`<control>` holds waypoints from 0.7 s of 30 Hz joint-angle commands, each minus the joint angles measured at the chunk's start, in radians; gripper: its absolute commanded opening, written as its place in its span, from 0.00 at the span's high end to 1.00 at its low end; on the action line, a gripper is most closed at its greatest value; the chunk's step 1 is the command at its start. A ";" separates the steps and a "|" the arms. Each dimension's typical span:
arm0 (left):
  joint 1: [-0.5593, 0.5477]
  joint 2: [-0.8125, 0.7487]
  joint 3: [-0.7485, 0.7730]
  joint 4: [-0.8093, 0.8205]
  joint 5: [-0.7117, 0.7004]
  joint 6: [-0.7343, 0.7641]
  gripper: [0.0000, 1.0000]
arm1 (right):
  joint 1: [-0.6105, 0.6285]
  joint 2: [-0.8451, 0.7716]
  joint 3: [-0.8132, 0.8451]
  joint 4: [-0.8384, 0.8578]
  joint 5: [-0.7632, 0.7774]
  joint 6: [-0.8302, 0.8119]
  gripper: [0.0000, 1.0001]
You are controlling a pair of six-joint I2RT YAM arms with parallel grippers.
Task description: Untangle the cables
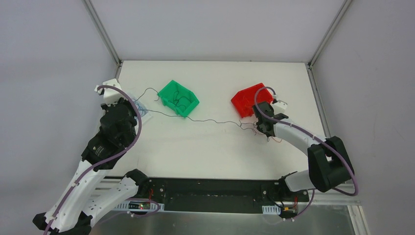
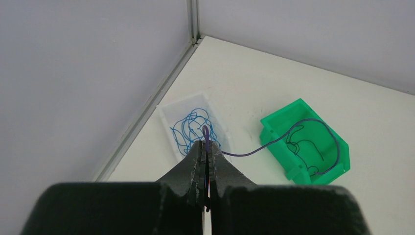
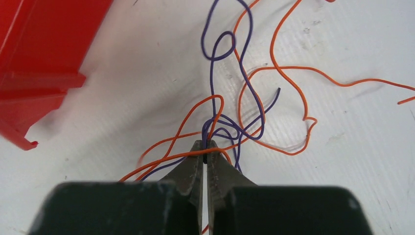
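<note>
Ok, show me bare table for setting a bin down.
Bare: the near strip between the stretched dark cable and the arm bases; the far edge behind the green bin and red bin. Crowded: the tangle by the red bin.

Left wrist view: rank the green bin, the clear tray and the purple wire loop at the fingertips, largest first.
1. green bin
2. clear tray, its near corner hidden, so a close call
3. purple wire loop

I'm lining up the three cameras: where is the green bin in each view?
Top external: green bin, upper left of centre.
Left wrist: green bin at the right, mid-height.
Right wrist: not in it.
Shared landmark: the thin purple cable, seen in all three.
</note>
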 commanded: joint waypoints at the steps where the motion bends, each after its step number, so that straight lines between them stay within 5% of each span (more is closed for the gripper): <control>1: 0.010 0.002 0.011 -0.005 -0.037 0.026 1.00 | -0.030 -0.058 -0.021 0.020 0.002 -0.005 1.00; 11: 0.061 0.074 0.080 0.003 -0.033 0.048 1.00 | -0.155 -0.124 -0.078 0.076 -0.137 0.030 1.00; 16: 0.063 0.092 0.055 -0.001 0.201 -0.020 1.00 | -0.155 -0.161 -0.095 0.094 -0.179 0.017 1.00; 21: 0.063 0.173 0.051 0.012 0.691 -0.090 0.95 | -0.152 -0.219 -0.118 0.151 -0.319 -0.013 1.00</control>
